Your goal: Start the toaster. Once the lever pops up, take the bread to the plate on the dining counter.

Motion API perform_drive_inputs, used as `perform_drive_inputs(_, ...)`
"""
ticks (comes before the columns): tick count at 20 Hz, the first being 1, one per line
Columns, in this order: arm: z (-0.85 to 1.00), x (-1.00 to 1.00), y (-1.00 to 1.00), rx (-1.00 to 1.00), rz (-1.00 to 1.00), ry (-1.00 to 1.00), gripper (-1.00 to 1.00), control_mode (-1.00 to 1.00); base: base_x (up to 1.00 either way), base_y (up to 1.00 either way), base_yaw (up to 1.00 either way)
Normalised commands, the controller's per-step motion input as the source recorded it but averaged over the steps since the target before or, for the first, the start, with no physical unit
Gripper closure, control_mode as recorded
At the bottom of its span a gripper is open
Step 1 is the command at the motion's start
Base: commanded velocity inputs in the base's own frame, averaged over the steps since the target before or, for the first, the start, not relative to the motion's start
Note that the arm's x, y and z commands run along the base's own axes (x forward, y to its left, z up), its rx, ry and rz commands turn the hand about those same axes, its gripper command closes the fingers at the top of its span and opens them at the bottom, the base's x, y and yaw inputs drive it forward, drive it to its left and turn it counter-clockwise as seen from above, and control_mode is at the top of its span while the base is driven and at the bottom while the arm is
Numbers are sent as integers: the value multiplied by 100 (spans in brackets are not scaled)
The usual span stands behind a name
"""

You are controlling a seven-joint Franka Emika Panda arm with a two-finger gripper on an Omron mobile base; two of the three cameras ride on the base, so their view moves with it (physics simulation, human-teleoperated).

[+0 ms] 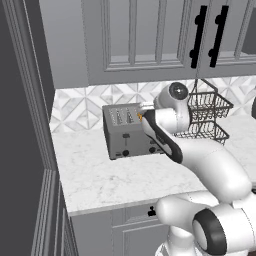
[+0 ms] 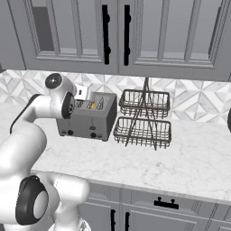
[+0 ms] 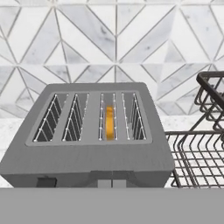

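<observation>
Toaster (image 3: 89,131) mid-frame on worktop (image 1: 115,177), bread (image 3: 109,122) in third slot.
Tool apparently closed, empty, hovering above toaster's front edge; fingertips hidden.

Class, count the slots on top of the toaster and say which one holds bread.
4. The toaster has four slots side by side in the hand view; the bread sits in the third from that view's left; the others look empty.

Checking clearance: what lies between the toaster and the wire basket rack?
Nothing: bare marble worktop separates grey metal toaster from black wire basket rack, right base view.
</observation>
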Motion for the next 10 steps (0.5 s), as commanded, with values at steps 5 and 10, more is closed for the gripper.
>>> perform_drive_inputs(5, -2, 14, 0, -1, 0, 0, 100, -100, 0, 0, 0)
perform_drive_inputs(10, -17, 17, 0, -2, 0, 0, 100, -100, 0, 0, 0)
